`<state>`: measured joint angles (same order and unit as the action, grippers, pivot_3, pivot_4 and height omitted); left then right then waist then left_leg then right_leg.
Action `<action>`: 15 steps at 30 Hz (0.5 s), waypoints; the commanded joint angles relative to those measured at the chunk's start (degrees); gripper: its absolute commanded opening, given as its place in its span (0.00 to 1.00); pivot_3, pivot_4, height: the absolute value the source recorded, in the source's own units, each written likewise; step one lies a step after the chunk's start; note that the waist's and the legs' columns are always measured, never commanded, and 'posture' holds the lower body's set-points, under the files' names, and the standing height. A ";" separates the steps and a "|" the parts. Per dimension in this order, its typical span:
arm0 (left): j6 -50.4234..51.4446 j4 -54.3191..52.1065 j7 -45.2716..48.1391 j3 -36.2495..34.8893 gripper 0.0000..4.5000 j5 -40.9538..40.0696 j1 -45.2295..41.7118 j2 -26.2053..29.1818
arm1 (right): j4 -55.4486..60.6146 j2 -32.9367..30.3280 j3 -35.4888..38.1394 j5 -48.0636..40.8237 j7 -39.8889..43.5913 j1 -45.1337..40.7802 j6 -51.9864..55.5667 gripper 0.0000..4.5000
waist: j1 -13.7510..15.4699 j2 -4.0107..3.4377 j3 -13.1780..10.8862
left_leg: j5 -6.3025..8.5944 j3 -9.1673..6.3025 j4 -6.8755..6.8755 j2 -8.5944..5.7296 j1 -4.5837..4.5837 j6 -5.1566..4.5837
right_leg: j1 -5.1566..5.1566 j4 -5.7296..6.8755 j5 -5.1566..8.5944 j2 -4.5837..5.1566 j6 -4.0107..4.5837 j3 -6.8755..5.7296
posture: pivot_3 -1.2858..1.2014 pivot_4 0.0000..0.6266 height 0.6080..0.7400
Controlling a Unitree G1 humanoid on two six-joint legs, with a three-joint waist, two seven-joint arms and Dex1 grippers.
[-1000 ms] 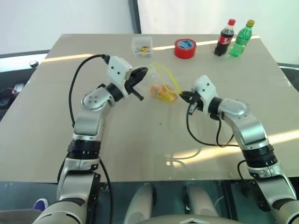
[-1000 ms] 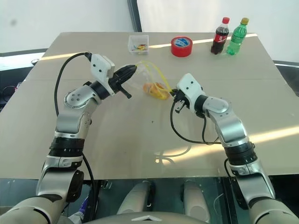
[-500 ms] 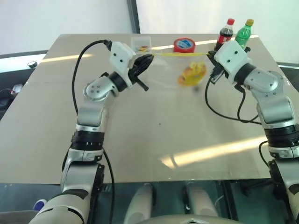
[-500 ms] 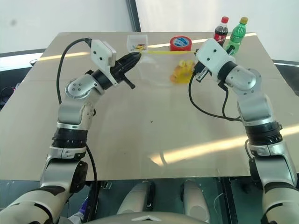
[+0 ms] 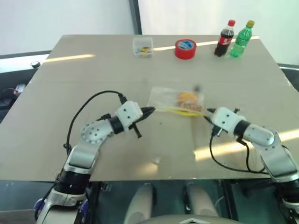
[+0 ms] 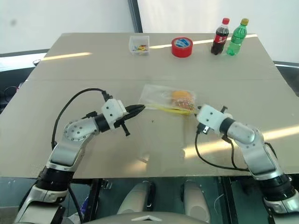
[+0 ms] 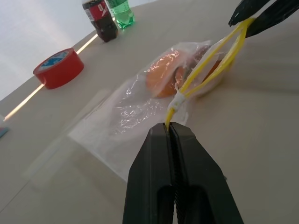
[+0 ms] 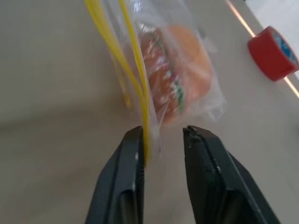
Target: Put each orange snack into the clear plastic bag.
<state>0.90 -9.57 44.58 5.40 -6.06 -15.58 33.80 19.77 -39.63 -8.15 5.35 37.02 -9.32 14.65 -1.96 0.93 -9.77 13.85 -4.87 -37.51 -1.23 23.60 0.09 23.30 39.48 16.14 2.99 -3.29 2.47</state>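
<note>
Lying flat: clear plastic bag (image 6: 164, 99) | orange snacks (image 6: 182, 98) overlapping, count unclear

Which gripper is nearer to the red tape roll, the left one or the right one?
Neither by much. The left gripper and right gripper sit at opposite ends of the clear plastic bag, both well short of the red tape roll.

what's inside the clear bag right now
Orange snacks show through the bag, which lies on the table. They overlap, so their count is unclear.
</note>
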 commanded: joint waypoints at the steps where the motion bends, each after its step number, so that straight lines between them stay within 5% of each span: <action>1: -3.09 -2.44 0.08 0.43 0.00 1.74 -0.33 0.67 | 6.03 -0.34 2.33 -2.06 1.14 0.65 -0.51 0.57 | -0.11 0.00 0.00 | 0.00 0.01 -0.01 0.00 -0.05 0.00 | -0.04 0.01 0.00 0.00 0.00 0.01 | 0.52 0.24 1.00; 2: -4.41 -2.13 -0.02 0.65 0.00 2.76 -0.32 0.94 | 7.72 -0.31 2.70 -2.68 1.50 0.42 -0.55 0.63 | -0.15 -0.01 0.00 | 0.00 0.03 -0.01 0.00 -0.07 0.00 | -0.05 0.02 0.00 0.00 0.00 0.03 | 0.52 0.24 1.00; 15: -15.74 0.37 -4.78 2.24 0.00 12.70 -0.05 0.97 | 2.46 10.48 -14.67 5.42 3.30 -16.54 -4.78 0.63 | -0.10 0.01 0.01 | 0.00 0.00 -0.01 -0.06 -0.29 0.01 | -0.30 -0.04 0.01 0.01 0.00 -0.01 | 0.52 0.24 1.00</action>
<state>-13.46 -7.82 40.81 7.91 5.80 -15.64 34.70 22.26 -29.05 -22.91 9.88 39.87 -24.73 11.60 -2.07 0.94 -9.76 13.85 -4.90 -37.53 -1.29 23.32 0.10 22.99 39.42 16.15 3.02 -3.29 2.44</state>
